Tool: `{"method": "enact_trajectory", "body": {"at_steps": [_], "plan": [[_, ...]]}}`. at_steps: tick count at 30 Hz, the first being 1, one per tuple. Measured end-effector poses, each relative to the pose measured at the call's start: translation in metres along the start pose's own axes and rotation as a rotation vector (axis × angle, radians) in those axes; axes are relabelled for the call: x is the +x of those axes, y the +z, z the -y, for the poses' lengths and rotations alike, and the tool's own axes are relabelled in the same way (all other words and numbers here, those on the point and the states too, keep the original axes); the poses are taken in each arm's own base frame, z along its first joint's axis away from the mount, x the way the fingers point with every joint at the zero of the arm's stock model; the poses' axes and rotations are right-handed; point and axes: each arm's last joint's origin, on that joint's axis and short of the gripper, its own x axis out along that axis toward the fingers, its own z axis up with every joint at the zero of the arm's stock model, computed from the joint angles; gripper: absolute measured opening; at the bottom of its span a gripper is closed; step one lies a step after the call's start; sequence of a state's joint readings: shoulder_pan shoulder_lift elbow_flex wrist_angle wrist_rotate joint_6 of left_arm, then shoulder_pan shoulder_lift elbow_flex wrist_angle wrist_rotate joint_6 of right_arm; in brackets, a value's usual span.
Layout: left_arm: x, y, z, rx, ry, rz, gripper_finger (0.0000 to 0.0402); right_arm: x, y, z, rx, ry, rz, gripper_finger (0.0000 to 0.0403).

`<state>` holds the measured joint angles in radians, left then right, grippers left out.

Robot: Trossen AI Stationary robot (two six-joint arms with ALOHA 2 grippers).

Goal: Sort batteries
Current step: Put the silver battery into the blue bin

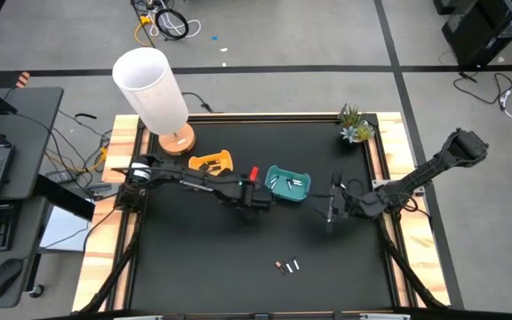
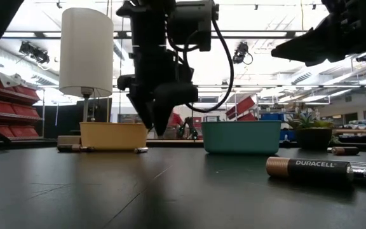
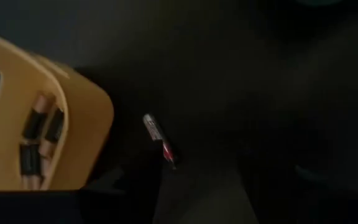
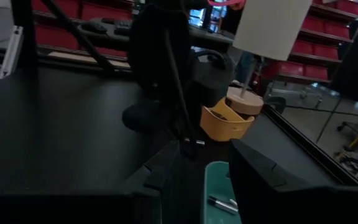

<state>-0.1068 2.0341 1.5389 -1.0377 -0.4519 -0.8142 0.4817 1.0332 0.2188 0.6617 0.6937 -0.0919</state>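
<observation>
While three batteries lie loose at lower centre of the high view, others rest sorted: dark ones in the yellow tray, pale ones in the teal tray (one stray lies beside the yellow tray). Left gripper hovers between the trays, fingers spread, empty. Right gripper waits right of the teal tray, fingers parted.

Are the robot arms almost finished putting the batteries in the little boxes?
Not quite. Dark batteries already lie in the yellow tray, silver ones in the teal tray. The left hand hangs open between the trays over a loose silver battery. A few batteries still wait on the table. The right hand waits nearby.
</observation>
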Motion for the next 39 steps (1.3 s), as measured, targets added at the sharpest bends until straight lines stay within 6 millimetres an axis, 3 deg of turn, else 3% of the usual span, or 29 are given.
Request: {"method": "enact_trajectory", "body": {"at_steps": [7, 11, 19, 26, 30, 39], "plan": [[-0.015, -0.034, 0.002, -0.083, -0.059, 0.006, 0.0218, -0.001, 0.001, -0.002, -0.005, 0.012, 0.011, 0.0123], [-0.016, -0.044, -0.005, -0.172, -0.060, 0.049, 0.0218, -0.001, 0.005, -0.002, 0.016, 0.015, 0.045, 0.0123], [0.017, -0.048, -0.018, -0.345, -0.097, 0.160, 0.0218, -0.002, 0.006, -0.002, 0.019, 0.033, 0.051, 0.0123], [0.019, -0.052, -0.020, -0.390, 0.013, 0.347, 0.0218, -0.001, 0.004, -0.002, 0.010, 0.035, 0.037, 0.0123], [0.021, -0.053, -0.019, -0.395, 0.012, 0.365, 0.0218, -0.001, 0.004, -0.002, 0.010, 0.034, 0.038, 0.0123], [0.051, -0.072, -0.025, -0.486, -0.023, 0.417, 0.0218, -0.001, 0.005, -0.002, 0.015, 0.034, 0.042, 0.0123]]}}
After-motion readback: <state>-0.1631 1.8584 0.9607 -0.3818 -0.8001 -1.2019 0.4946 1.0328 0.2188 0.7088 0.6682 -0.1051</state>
